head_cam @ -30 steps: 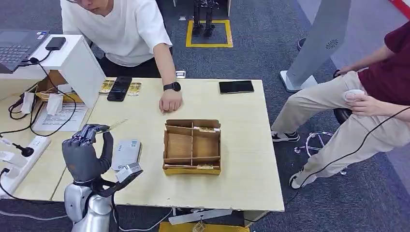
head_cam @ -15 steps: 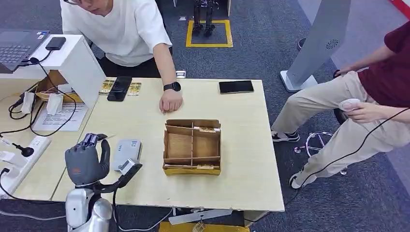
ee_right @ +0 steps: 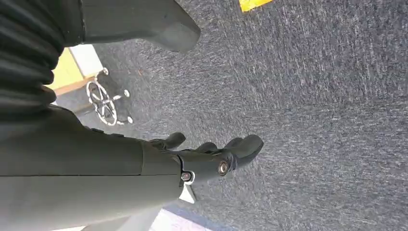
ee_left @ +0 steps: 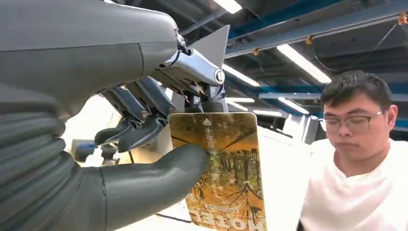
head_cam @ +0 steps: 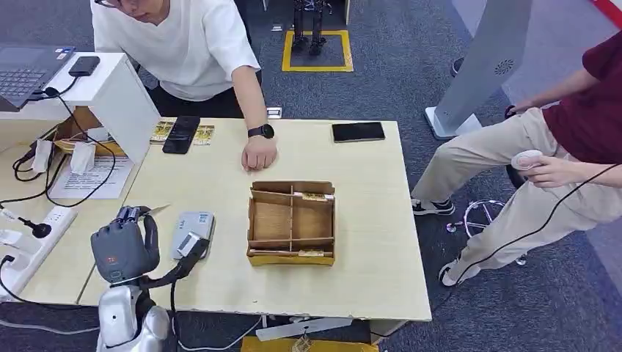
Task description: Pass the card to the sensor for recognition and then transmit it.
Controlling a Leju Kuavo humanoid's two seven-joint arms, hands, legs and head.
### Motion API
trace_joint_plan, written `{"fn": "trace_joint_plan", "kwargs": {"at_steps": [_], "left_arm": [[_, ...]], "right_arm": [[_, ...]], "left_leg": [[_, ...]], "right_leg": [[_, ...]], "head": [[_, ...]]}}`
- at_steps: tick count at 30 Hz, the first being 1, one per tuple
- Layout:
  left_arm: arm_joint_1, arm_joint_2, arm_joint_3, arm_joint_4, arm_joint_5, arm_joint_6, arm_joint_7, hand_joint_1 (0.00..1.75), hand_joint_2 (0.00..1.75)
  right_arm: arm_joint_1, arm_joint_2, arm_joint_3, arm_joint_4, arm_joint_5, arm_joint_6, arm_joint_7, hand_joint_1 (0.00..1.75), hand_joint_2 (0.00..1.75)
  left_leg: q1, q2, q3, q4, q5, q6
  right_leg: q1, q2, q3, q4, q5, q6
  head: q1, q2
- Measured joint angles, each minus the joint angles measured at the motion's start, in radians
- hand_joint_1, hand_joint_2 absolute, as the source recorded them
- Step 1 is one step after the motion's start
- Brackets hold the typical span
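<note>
My left hand point(head_cam: 125, 248) hovers at the table's front left corner and pinches a yellow-brown picture card point(ee_left: 226, 178) between thumb and fingers. In the head view the card point(head_cam: 158, 210) shows as a thin edge sticking out past the fingers. The grey-white sensor box point(head_cam: 193, 229) lies flat on the table just right of that hand. In the left wrist view the left hand point(ee_left: 96, 96) holds the card upright, its printed face toward the camera. My right hand point(ee_right: 144, 163) hangs over the carpet with its fingers apart and nothing in it.
A divided cardboard box point(head_cam: 292, 221) sits mid-table. A person in white rests a fist point(head_cam: 259, 155) on the table beyond it. Black phones point(head_cam: 180, 134) point(head_cam: 358, 132) lie at the far edge. A power strip point(head_cam: 29, 242) and cables lie left. A seated person point(head_cam: 557, 147) is on the right.
My left hand has drawn back and down toward the table's front left corner, still pinching the card, which now lies lower beside the sensor box.
</note>
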Motion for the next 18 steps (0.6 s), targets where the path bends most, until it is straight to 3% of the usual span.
{"fn": "trace_joint_plan", "kwargs": {"at_steps": [8,13,18], "left_arm": [[0.009,0.067,-0.099,0.000,-0.024,0.000,0.088,1.75,1.75],[0.010,0.105,-0.157,0.001,-0.025,0.000,0.114,1.75,1.75],[0.003,0.161,-0.242,0.044,-0.030,0.000,0.213,1.75,1.75]], "right_arm": [[0.000,0.000,0.000,-0.001,0.001,0.000,0.000,0.00,1.75],[0.000,0.000,0.000,-0.001,0.003,0.000,0.000,0.00,1.75],[-0.001,-0.001,0.000,0.000,0.006,0.003,-0.005,0.00,1.75]], "left_leg": [[0.000,0.000,0.000,0.000,0.000,0.000],[0.000,0.000,0.000,0.000,0.000,0.000],[0.000,0.000,0.000,0.000,0.000,0.000]], "right_leg": [[0.000,0.000,0.000,0.000,0.000,0.000],[0.000,0.000,0.000,0.000,0.000,0.000],[0.000,0.000,0.000,0.000,0.000,0.000]], "head": [[0.000,0.000],[0.000,0.000],[0.000,0.000]]}}
